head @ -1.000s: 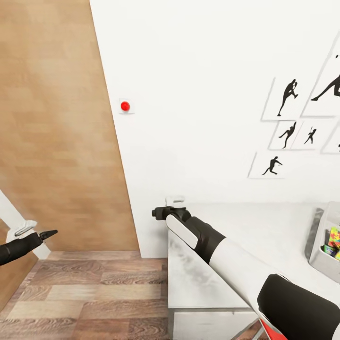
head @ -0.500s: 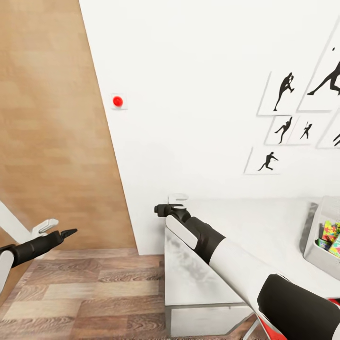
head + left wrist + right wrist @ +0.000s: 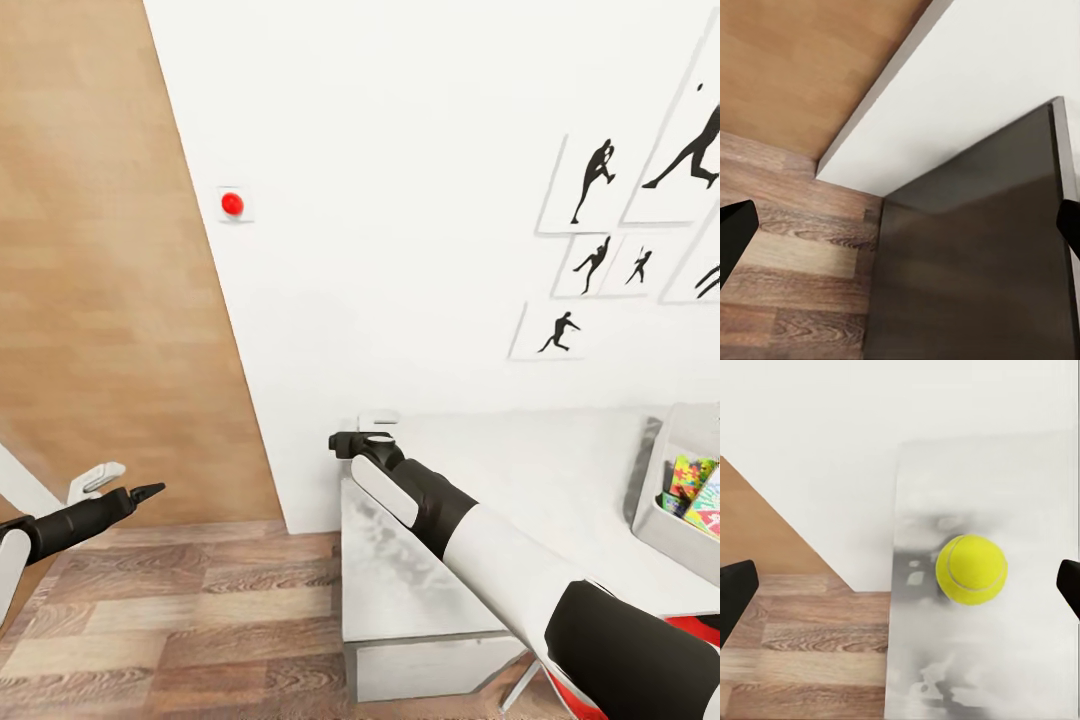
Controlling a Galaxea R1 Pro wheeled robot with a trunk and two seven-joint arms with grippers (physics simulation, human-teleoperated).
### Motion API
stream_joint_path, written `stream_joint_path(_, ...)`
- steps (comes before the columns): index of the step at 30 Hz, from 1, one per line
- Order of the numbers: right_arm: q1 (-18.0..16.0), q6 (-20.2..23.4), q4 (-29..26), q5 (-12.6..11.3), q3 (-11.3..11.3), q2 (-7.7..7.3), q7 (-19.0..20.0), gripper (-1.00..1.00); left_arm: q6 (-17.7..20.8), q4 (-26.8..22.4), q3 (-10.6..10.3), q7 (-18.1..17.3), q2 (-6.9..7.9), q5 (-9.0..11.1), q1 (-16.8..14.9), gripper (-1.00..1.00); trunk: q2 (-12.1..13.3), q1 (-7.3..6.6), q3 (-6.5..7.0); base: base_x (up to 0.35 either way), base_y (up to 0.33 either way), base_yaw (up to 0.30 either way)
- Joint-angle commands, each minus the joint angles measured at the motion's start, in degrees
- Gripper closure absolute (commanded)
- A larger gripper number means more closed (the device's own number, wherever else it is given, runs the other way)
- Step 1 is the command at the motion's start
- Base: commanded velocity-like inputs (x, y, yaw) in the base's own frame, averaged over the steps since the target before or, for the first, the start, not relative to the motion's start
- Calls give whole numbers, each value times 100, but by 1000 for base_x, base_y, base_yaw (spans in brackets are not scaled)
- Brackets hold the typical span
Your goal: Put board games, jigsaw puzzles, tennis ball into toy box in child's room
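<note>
Just one tennis ball (image 3: 971, 570), tabletop (image 3: 1020, 660).

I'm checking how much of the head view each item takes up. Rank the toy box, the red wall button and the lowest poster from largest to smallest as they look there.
1. Toy box, largest, though cut by the picture's edge and nearer the camera.
2. Lowest poster.
3. Red wall button, smallest.

The right arm (image 3: 520, 580) alternates glossy white and matte black cylindrical segments (a red patch shows behind it), ending in a black-and-white gripper (image 3: 362, 432), while the slimmer left arm (image 3: 60, 525) tapers to black pointed fingertips (image 3: 150, 489).
</note>
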Motion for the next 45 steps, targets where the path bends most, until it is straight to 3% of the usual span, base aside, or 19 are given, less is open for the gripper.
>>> stream_joint_path(1, -9, 18, -3, -24, 13, 0, -39, -100, 36, -2, 10, -22, -1, 0, -6, -100, -13, 3, -22, 0, 0, -79)
stream_joint_path(45, -9, -55, 6, -26, 18, 0, -39, -100, 34, -2, 10, -15, -3, 0, -5, -100, -13, 3, -437, 0, 0, -66)
